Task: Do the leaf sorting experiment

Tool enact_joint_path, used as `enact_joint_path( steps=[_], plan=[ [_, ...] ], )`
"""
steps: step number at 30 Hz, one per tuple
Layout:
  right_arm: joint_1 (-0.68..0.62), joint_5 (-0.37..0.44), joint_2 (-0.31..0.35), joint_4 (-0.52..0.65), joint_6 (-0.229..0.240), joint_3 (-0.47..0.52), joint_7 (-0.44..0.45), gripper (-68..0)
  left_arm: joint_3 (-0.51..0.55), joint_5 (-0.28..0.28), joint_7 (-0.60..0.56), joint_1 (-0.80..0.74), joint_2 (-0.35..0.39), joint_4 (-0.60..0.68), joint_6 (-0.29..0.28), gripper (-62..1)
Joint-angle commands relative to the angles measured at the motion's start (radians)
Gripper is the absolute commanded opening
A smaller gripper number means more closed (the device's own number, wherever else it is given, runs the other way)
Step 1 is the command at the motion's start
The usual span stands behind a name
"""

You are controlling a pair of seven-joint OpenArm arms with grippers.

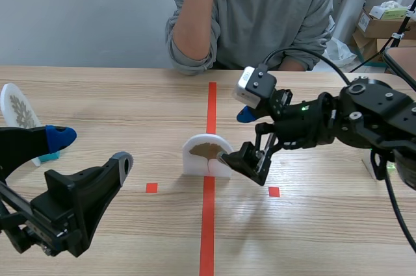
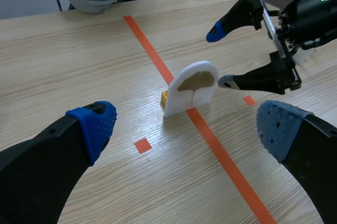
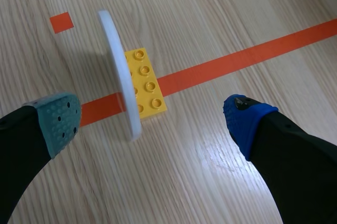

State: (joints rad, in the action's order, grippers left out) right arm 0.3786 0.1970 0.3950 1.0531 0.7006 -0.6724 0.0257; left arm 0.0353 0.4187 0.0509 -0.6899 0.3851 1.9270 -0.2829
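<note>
At the table's point(image 1: 312, 237) 9 o'clock edge stands a white plaque with a fern-like leaf point(image 1: 16, 106). Just in front of it, the left gripper point(image 1: 92, 148) is held well above the table with its fingers spread wide and nothing between them. At the centre, on the orange-red line point(image 1: 208, 237), a yellow brick point(image 3: 143, 81) serves as a holder. It carries the arched white ginkgo plaque point(image 1: 207, 156) upright on its straight edge. The plaque's leaf face is turned to the robot at 6 o'clock, and the brick shows on its far side. The plaque's width runs from 9 to 3 o'clock, across the line. The brown leaf's fan spreads toward 12 and its stalk drops toward 6. At the plaque's 3 o'clock is the right gripper point(image 1: 234, 136), also wide open and empty. Its grey pad is just beside the plaque's edge and its blue pad is raised behind. A person point(image 1: 260, 16) in a grey top sits at 12 o'clock.
</note>
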Motion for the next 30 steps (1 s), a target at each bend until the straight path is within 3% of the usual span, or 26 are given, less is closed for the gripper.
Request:
enact_joint_path(
  steps=[1, 11, 23, 25, 30],
  plan=[
    [0.028, -0.005, -0.015, -0.013, -0.005, -0.004, 0.016, -12.4, 0.001, 0.004, -0.017, -0.008, -0.005, 0.021, -0.001, -4.3],
    [0.040, -0.093, -0.124, -0.130, -0.074, -0.062, 0.079, -12.4, 0.001, 0.004, -0.017, -0.008, -0.005, 0.021, -0.001, -4.3],
    [0.040, -0.101, -0.174, -0.179, -0.084, -0.063, 0.100, -12.6, 0.001, 0.004, -0.017, -0.008, -0.005, 0.021, -0.001, -4.3],
    [0.039, -0.101, -0.174, -0.179, -0.084, -0.063, 0.099, -15.6, 0.001, 0.004, -0.017, -0.008, -0.005, 0.021, -0.001, -4.3],
    [0.039, -0.101, -0.173, -0.179, -0.084, -0.063, 0.088, -31.8, 0.001, 0.004, -0.017, -0.008, -0.005, 0.021, -0.001, -4.3]
  ],
)
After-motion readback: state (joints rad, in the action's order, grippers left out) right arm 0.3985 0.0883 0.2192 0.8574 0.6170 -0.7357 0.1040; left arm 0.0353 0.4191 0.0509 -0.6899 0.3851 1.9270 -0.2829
